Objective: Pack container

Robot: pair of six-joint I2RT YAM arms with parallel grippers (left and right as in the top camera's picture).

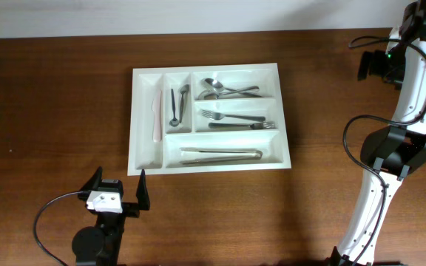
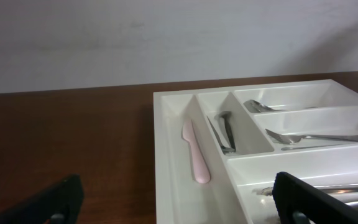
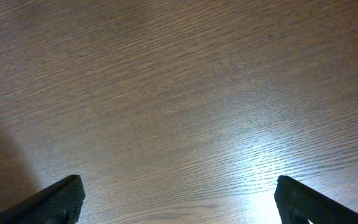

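Both left gripper (image 1: 117,183) and right gripper (image 3: 179,199) fingers (image 2: 309,202) wide, empty, dark wood-grain tabletop (image 1: 50,111), white cutlery tray (image 1: 205,69) toward back edge, pale wall (image 2: 166,37)

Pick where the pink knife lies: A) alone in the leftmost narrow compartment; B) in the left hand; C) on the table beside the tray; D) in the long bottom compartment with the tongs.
A: the pink knife lies by itself in the leftmost narrow compartment of the container, while the tongs occupy the long bottom one.
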